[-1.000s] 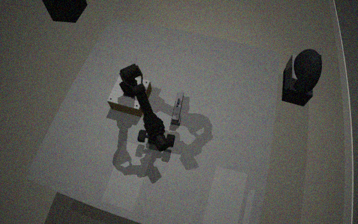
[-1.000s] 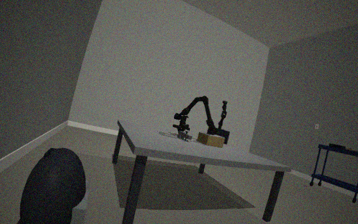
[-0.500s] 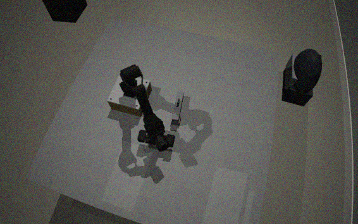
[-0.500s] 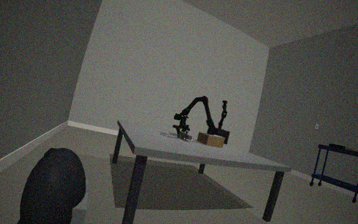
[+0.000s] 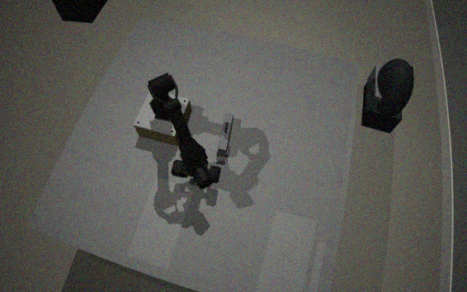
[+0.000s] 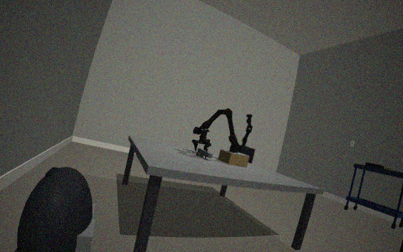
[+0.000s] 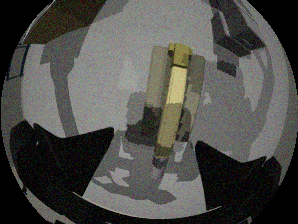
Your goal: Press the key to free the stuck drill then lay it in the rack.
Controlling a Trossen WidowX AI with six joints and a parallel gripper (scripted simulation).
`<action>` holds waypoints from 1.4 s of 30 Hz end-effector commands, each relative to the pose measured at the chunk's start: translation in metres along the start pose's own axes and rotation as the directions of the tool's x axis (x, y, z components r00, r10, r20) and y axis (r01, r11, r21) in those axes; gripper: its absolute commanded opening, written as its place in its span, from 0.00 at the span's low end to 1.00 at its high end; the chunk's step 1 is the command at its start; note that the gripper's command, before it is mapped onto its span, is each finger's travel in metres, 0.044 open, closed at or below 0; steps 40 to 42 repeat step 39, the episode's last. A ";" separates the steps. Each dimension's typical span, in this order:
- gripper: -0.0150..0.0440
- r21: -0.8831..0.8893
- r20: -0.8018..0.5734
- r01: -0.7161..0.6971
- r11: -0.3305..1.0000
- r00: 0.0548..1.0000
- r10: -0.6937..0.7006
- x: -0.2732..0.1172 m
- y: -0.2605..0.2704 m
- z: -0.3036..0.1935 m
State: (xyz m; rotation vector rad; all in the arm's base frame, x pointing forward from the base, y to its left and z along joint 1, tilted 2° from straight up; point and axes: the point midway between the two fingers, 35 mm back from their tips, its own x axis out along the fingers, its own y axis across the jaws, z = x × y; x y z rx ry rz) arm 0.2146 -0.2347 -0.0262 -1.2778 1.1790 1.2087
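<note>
A: Where does the yellow bar [image 7: 175, 90] lie from the gripper [image 5: 198, 175] [image 6: 201, 149] [image 7: 156, 139]?

B: Below and ahead, its near end reaching between the spread fingertips in the wrist view. I'd take it for the key.

A: Its long axis?

B: Nearly square to the line joining the fingertips — so a closing would pinch its sides.

A: Holding anything?

B: Nothing; the fingers stand almost fully apart.

A: And the drill?

B: Possibly the dark tip [image 7: 159, 162] under the gripper, at the bar's near end; I can't be sure.

A: Surfaces?

B: Smooth, straight-edged yellow, blocky at the far end, between flat grey cheeks [image 7: 157, 70]. Beside the gripper in the top view is a pale oblong block [image 5: 224, 140] — maybe the rack.
</note>
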 end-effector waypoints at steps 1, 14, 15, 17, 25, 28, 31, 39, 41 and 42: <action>1.00 -0.005 -0.007 0.011 1.000 1.000 -0.011 -0.018 -0.002 -0.002; 1.00 -0.005 -0.008 0.012 1.000 1.000 -0.012 -0.062 -0.004 -0.005; 1.00 -0.005 -0.008 0.012 1.000 1.000 -0.012 -0.062 -0.004 -0.005; 1.00 0.006 -0.008 0.004 1.000 1.000 -0.004 -0.055 -0.004 -0.001; 1.00 0.310 -0.194 0.133 0.941 0.978 -0.075 -0.068 -0.071 0.066; 1.00 0.408 -0.242 0.219 0.886 0.962 -0.127 -0.073 -0.089 0.094; 1.00 0.472 -0.268 0.280 0.836 0.949 -0.167 -0.077 -0.100 0.114; 1.00 0.629 -0.310 0.425 0.651 0.905 -0.292 -0.088 -0.119 0.171; 1.00 0.629 -0.310 0.425 0.651 0.905 -0.292 -0.088 -0.119 0.171; 1.00 0.629 -0.310 0.425 0.651 0.905 -0.292 -0.088 -0.119 0.171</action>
